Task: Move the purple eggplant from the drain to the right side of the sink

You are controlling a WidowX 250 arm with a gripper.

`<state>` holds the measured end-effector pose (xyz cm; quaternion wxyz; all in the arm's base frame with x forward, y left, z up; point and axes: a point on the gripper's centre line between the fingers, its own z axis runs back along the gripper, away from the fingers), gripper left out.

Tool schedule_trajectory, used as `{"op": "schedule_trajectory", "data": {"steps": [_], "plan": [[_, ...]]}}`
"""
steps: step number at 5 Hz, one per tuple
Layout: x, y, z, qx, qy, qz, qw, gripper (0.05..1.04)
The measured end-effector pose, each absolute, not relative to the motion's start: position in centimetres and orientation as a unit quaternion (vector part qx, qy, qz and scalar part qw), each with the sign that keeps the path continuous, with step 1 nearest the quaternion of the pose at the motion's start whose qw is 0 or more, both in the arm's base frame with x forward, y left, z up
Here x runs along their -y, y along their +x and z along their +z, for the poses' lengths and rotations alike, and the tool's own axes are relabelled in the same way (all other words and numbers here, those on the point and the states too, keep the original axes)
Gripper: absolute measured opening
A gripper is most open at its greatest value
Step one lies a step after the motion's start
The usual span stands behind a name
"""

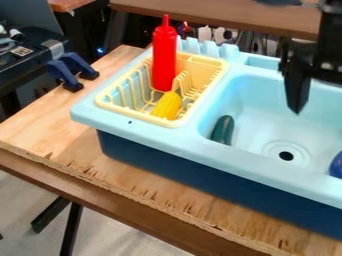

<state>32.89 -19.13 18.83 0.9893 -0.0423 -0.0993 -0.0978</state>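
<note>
Spanning much of the plywood tabletop [40, 131], a lt. blue toy sink [180, 140] sits w/ its deep basin [254, 95] toward the view's right. Black gripper [296, 107] hangs tip-down over the basin, raised above its floor, approx. upright. Grip state: can't tell, open or shut; nothing seen held.

Yellow rack [127, 112] sits at the sink's left end, well apart from the gripper. Red squeeze bottle [163, 60] stands upright in the rack's back part, cap up.

Dark green oblong [222, 131], nearest loose thing to the gripper by eye, lies low in the basin by its left wall. Key relation: it's down & left of the gripper in view, offset sideways, not directly under. Long axis runs near-to-far, top end tipped slightly right; can't tell if it's flat or leaning on the wall.

Yellow corn-like piece [167, 105] is in the rack's front part, near the bottle's base, long axis slanting up-right. Blue rounded thing [337, 166] is cut off at the right edge, R of the round drain [286, 155].
</note>
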Motion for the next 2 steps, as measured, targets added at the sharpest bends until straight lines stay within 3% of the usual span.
{"op": "schedule_trajectory", "data": {"steps": [1,2], "plan": [[17.8,32.7,19.2,0.046,0.015,-0.105,0.993,1.001],[16.0,32.9,18.5,0.021,0.020,-0.094,0.995,1.001]]}}
